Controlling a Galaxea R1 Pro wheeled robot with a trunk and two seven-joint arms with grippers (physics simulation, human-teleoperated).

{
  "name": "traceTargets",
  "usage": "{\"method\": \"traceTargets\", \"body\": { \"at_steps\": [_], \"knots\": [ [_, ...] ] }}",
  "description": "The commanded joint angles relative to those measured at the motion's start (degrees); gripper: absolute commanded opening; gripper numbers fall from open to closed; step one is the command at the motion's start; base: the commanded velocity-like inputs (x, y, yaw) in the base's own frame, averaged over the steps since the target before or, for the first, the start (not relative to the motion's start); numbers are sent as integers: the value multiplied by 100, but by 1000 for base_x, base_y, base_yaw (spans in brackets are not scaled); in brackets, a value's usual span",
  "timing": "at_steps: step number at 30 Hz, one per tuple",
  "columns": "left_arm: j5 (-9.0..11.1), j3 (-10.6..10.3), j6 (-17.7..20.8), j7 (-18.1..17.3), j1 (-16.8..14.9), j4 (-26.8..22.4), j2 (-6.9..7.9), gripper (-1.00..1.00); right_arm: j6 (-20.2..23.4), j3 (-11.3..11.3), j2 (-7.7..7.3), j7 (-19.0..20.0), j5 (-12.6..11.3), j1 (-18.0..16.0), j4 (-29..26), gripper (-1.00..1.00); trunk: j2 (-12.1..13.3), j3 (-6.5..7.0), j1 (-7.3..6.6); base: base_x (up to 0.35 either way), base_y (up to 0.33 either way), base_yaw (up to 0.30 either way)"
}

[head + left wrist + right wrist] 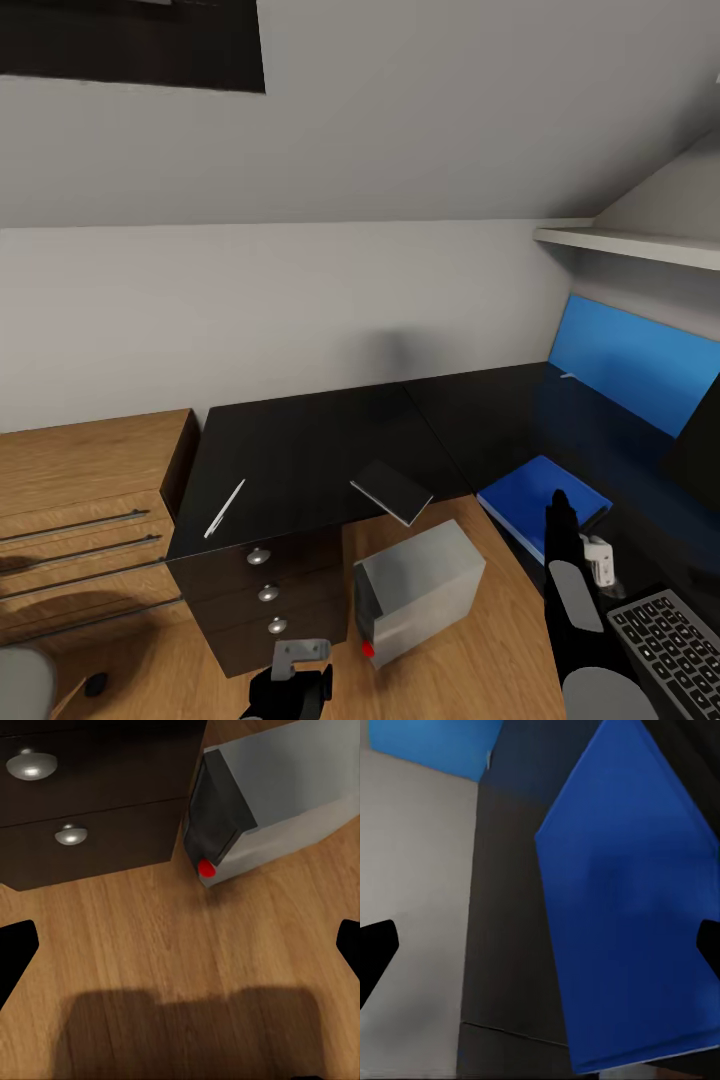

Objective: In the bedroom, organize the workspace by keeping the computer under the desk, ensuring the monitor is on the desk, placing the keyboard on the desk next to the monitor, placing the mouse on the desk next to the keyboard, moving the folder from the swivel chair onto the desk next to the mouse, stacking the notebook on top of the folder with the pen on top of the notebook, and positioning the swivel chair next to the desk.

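Right up close, the keyboard (pixel 672 648) sits at the desk (pixel 300 450) edge by the right gripper (pixel 561 512), which hangs over the blue folder (pixel 540 496) lying flat on the black top; its fingers (pixel 375 952) are spread wide, holding nothing. Left gripper (pixel 290 690) is low over the wood floor (pixel 180 937), also spread and empty, near the computer (pixel 420 590) beside the drawer unit (pixel 262 598). Notebook (pixel 392 491) overhangs the desk edge, pen (pixel 224 508) lies well apart.

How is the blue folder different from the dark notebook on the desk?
The folder is bright blue; the notebook is dark grey. The folder looks larger than the notebook. The notebook juts over the desk's front edge; the folder lies further right, near the keyboard. Both are flat rectangles.
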Motion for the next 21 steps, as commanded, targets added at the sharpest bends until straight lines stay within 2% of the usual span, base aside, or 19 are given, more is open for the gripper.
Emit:
{"method": "traceTargets", "body": {
  "at_steps": [1,4,5,7,8,10,16,18,21],
  "knots": [
    [59,-9,16,55,-1,7,3,100,-6,63,48,88,-48,-3,-10,100,-4,-5,1,0,0,0],
    [58,-9,10,60,-1,60,4,100,-5,203,122,229,-39,-3,-13,100,-4,-5,1,0,0,0],
    [52,-4,6,62,-1,131,8,100,0,377,192,340,-36,1,-15,100,-4,-5,1,0,0,0],
    [51,-2,5,63,-1,153,10,100,1,467,213,369,-35,3,-15,100,-4,-5,1,0,0,0],
    [50,2,4,64,-1,180,15,100,2,635,236,392,-35,12,-11,100,-4,-5,1,0,0,24],
    [49,5,3,64,-1,210,17,100,3,757,250,398,-34,21,-10,100,-4,-5,1,0,0,71],
    [54,46,-46,55,-1,628,26,100,9,1284,294,408,-36,94,-3,100,-4,-5,1,0,0,188],
    [56,66,-232,55,-1,765,28,100,10,1467,307,409,-39,122,1,100,-4,-5,1,0,0,229],
    [56,111,-614,61,-1,836,34,100,15,1592,317,408,-44,147,13,100,-4,-5,1,0,0,238]
  ]
}}
